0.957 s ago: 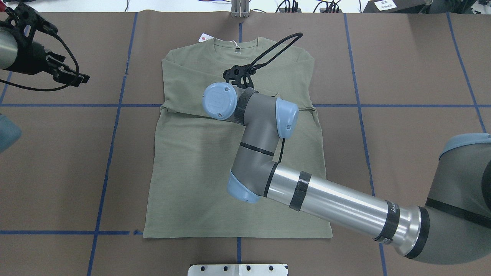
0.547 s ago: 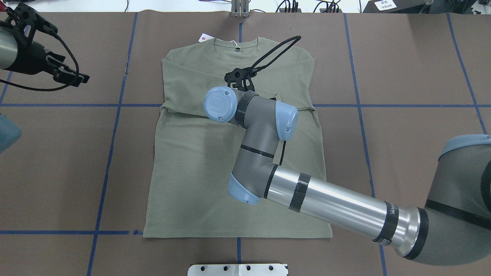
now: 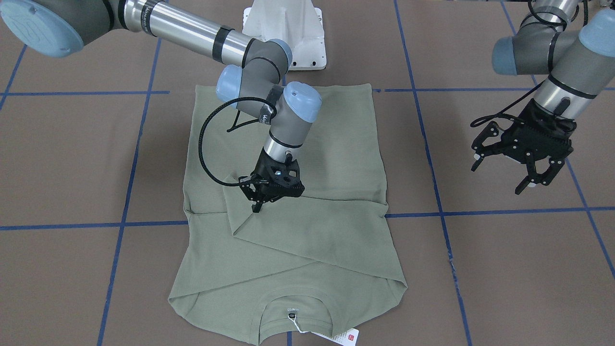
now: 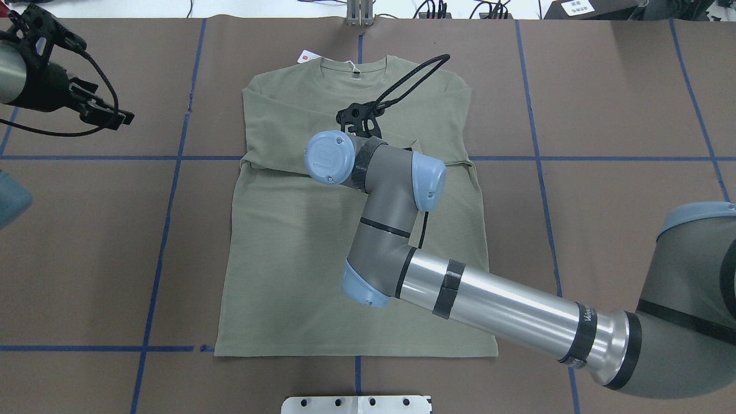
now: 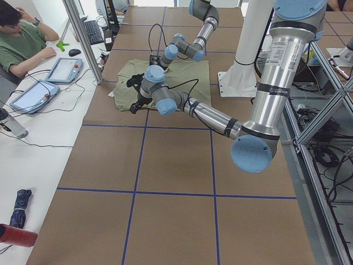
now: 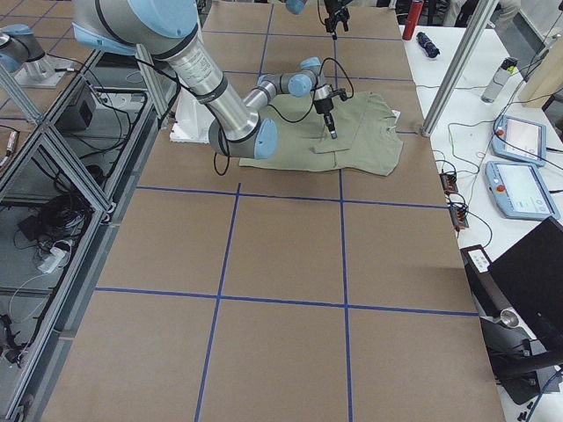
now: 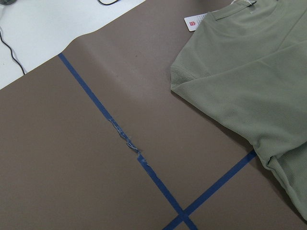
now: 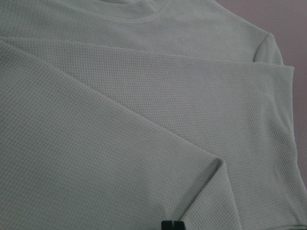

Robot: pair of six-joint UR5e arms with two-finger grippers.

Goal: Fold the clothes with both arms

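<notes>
Resting flat on the brown table [image 3: 504, 269], the green shirt [image 3: 307, 240] lay with a sleeve folded across its chest.
The right gripper [image 3: 257, 206] stood at that sleeve's cuff, fingers drawn together, tip touching cloth; any pinch could not be told. The left gripper [image 3: 499, 175] hung spread wide, well apart from the shirt.

Seen from overhead, the shirt [image 4: 299, 259] is laid flat at the worktop's [image 4: 604, 115] centre, with the collar at 12 o'clock, the hem at 6 and the sleeves crossed over the chest. The hang tag [image 4: 306, 56] is set at 11, beside the collar. The right gripper [image 3: 262, 199] is held over the sleeves, and the left gripper [image 3: 509, 175] well apart at 10.
</notes>
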